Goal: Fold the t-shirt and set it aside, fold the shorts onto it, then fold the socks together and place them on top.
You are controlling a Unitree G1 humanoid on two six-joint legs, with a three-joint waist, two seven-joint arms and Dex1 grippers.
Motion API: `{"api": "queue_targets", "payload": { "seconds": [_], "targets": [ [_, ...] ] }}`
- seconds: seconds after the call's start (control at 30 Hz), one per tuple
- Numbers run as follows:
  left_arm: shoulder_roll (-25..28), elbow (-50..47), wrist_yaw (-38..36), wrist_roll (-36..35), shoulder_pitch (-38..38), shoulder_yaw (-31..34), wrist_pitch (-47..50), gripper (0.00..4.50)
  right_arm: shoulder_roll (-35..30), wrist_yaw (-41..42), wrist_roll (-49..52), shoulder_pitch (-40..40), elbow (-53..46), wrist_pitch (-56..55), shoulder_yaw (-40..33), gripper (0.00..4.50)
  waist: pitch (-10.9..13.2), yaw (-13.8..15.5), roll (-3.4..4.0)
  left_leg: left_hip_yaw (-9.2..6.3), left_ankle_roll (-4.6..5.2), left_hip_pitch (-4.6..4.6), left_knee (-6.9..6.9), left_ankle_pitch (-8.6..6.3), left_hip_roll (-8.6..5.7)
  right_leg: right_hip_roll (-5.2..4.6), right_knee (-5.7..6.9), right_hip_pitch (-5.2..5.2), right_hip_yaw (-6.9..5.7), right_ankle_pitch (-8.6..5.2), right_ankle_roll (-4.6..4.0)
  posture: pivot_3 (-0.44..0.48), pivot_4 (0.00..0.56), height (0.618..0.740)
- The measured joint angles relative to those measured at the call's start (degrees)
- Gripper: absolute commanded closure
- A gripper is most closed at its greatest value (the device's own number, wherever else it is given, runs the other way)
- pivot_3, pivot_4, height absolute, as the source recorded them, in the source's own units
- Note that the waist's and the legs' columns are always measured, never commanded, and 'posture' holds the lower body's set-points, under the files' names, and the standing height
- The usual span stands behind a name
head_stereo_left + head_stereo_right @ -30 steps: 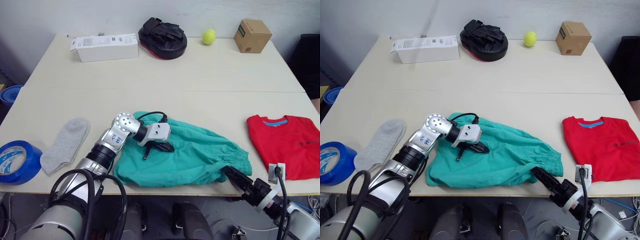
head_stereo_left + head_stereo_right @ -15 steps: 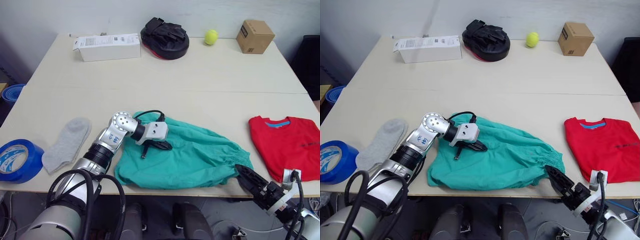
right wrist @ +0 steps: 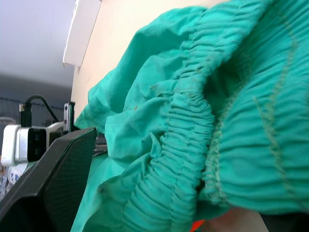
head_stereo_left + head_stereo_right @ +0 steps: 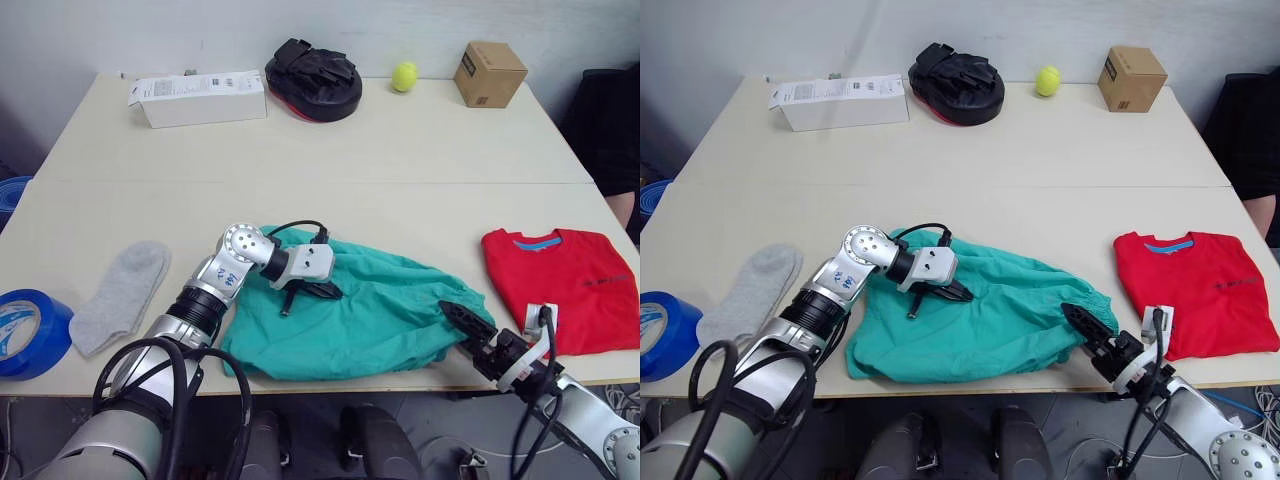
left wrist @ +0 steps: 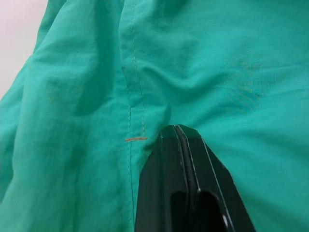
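Two garments share the near strip of the tabletop [image 4: 400,170]: the shorts [image 4: 370,320] lie crumpled at the middle, their lower hem almost at the near edge, and the t-shirt [image 4: 560,285] lies folded flat at the right, close to the right-hand and near edges, a bare gap between them. One grey sock [image 4: 120,295] lies left of the shorts, with a blue tape roll [image 4: 30,330] at the near left edge. A wide bare band of tabletop runs across the middle; the far edge carries a white box [image 4: 195,97], a black mitt [image 4: 312,78], a tennis ball [image 4: 404,76] and a cardboard box [image 4: 488,72].

Since a second ago the right claw [image 4: 462,318] has slid a little farther in over the shorts' right end and now has the gathered waistband between its parted fingers, which are wide apart in the right wrist view. The shorts' right end has bunched a little. The left claw [image 5: 177,140] has stayed put, fingers closed together with no cloth between them, tips pressing on the teal fabric beside a seam.

The shorts are soft, wrinkled teal-green, with an elastic ruffled band at the right end.
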Motion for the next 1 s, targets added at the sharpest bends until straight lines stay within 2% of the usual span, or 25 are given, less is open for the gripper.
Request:
{"api": "queue_targets", "payload": {
  "seconds": [0.07, 0.23, 0.33, 0.43, 0.63, 1.0],
  "targets": [
    [-0.1, 0.0, 0.1, 0.0, 0.0, 0.0, -0.1, 4.5, -0.7, -0.7, -1.3, -0.2, -0.8, 0.5, 0.5, 0.57, 0.0, 0.1, -0.02, -0.04, 0.0, 0.0, -0.03, 0.0, 0.0, 0.0, -0.01, 0.0, -0.04, -0.01, -0.01, 0.0, 0.15, 0.74],
    [-0.4, 0.3, 0.6, 0.0, 0.0, 0.2, -0.2, 4.5, -1.8, -1.3, -5.7, -1.0, -1.5, 0.9, 2.3, 2.37, 0.0, 0.1, -0.01, -0.04, 0.01, -0.02, -0.04, 0.0, 0.0, 0.0, -0.03, -0.01, -0.06, -0.01, -0.02, 0.0, 0.15, 0.74],
    [-0.4, 0.3, 0.4, -0.2, 0.1, 0.3, 0.0, 4.5, -3.8, 0.4, -11.8, -0.7, -4.5, 0.9, 4.3, 3.27, 0.0, 0.1, 0.01, -0.05, 0.0, -0.05, -0.05, 0.0, -0.01, 0.0, -0.04, -0.03, -0.08, -0.01, -0.02, 0.0, 0.15, 0.74],
    [-0.4, 0.1, 0.5, -0.1, 0.2, 0.3, 0.2, 4.5, -3.8, 1.3, -14.9, -0.8, -6.7, 0.8, 5.2, 4.39, 0.0, 0.1, 0.03, -0.06, -0.08, -0.07, -0.06, 0.06, -0.02, 0.01, -0.06, -0.04, -0.09, -0.01, -0.02, 0.0, 0.15, 0.74],
    [-1.3, 1.1, 2.7, 0.1, 0.0, 0.6, 0.1, 4.5, -4.5, -0.4, -15.2, -7.6, -7.1, 0.8, 4.0, 4.45, 0.0, 0.3, 0.1, -0.05, -0.02, -0.09, -0.04, 0.09, -0.07, -0.05, -0.06, -0.04, -0.09, 0.0, 0.0, 0.0, 0.15, 0.74],
    [-4.5, 7.2, 7.1, 1.2, -3.4, 1.6, -1.2, 4.5, -15.6, 2.7, -15.7, -19.7, -2.7, 4.2, 1.2, 4.45, 0.1, 1.5, 0.26, -0.05, 0.01, -0.26, -0.02, 0.1, -0.11, -0.06, -0.15, -0.14, -0.19, 0.01, 0.02, 0.0, 0.15, 0.74]
  ]
}}
